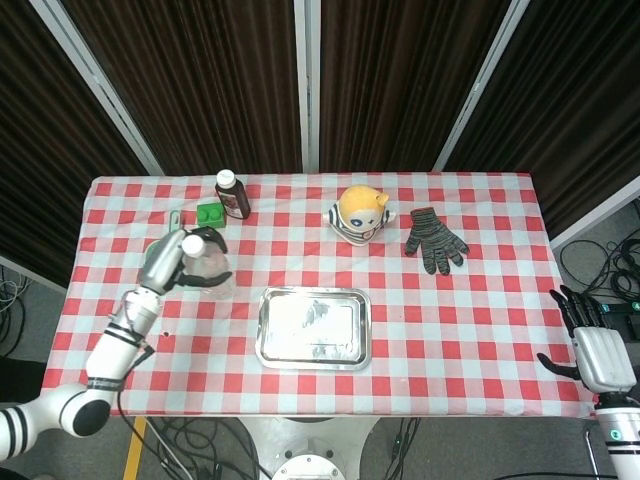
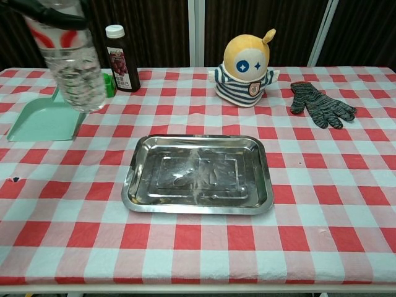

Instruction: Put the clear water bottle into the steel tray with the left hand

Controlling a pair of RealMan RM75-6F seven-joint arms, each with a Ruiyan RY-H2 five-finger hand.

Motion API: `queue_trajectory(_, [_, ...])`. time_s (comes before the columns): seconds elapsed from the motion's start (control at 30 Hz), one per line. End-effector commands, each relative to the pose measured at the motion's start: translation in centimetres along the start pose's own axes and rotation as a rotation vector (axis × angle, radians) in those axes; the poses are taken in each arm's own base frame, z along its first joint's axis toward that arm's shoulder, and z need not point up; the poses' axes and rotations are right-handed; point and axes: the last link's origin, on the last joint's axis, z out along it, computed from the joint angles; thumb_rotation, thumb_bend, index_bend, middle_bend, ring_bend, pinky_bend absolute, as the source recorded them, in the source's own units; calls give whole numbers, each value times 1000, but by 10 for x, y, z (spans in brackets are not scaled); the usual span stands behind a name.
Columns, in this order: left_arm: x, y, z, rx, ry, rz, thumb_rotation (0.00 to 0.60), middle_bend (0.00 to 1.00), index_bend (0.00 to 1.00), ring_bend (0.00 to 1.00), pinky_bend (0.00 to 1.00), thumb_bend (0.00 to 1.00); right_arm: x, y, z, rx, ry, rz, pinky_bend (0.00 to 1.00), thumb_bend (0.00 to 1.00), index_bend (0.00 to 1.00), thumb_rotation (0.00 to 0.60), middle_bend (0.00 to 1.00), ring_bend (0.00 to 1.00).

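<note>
My left hand (image 1: 172, 262) grips the clear water bottle (image 1: 208, 262) around its upper part and holds it above the table, left of the steel tray (image 1: 314, 327). In the chest view the clear water bottle (image 2: 68, 68) hangs at the upper left, slightly tilted, with a red-marked label, clear of the steel tray (image 2: 198, 174), which lies empty at the table's middle. Dark fingers (image 2: 49, 13) wrap the bottle near the frame's top. My right hand (image 1: 585, 332) hangs off the table's right front corner, fingers apart, holding nothing.
A mint-green dustpan (image 2: 42, 120) lies at the left. Behind it stand a green brick (image 2: 107, 83) and a dark juice bottle (image 2: 119, 57). A yellow plush toy (image 2: 246, 62) and a grey knit glove (image 2: 322, 104) sit at the back right.
</note>
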Motion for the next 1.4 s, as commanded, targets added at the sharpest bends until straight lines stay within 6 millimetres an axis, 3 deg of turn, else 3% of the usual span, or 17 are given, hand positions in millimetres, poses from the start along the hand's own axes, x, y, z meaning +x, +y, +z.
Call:
queue_trajectory(0.03, [50,-36,-12,95,111,98,600,628,600,496,528,284,4,0,-1,2,20,8,0,101,0,600,0,0])
queue_trajectory(0.13, [36,-25,-6,51,66,60,600,628,600,496,528,284,4,1,0,-2,20,4,0,101,0,600,0,0])
queue_trajectory(0.23, [4,7,-1,-58,-16,3,600,628,599,496,528,284,2,-1,0,0,14,-4,0,101,0,600,0,0])
queue_trajectory(0.3, [-2,21,-4,-101,-18,-24,600,628,597,496,528,284,3,-2,0,2,16,-4,0,101,0,600,0,0])
queue_trajectory(0.37, [9,18,-7,-92,15,-4,600,628,596,496,528,284,4,-2,-1,0,19,-1,0,101,0,600,0,0])
queue_trajectory(0.47, [35,-6,-14,5,82,12,600,627,596,496,529,284,5,0,-1,-2,20,6,0,101,0,600,0,0])
queue_trajectory(0.53, [38,-18,-14,56,86,11,600,628,596,496,529,284,4,0,-1,1,17,7,0,101,0,600,0,0])
queue_trajectory(0.6, [22,-15,-11,52,37,-9,600,627,596,496,530,284,3,0,-1,3,10,4,0,101,0,600,0,0])
queue_trajectory(0.7, [-13,7,-7,-19,-46,-59,600,627,596,496,530,284,3,0,-2,1,12,2,0,101,0,600,0,0])
queue_trajectory(0.8, [-30,20,-3,-67,-72,-74,600,627,596,496,531,283,5,0,-2,-2,22,5,0,101,0,600,0,0])
queue_trajectory(1.03, [-49,22,0,-73,-65,-92,600,627,596,496,531,284,5,0,-1,0,15,11,0,101,0,600,0,0])
queue_trajectory(1.4, [-124,31,11,-140,-132,-107,600,627,595,496,530,282,8,6,1,-24,24,18,0,101,0,600,0,0])
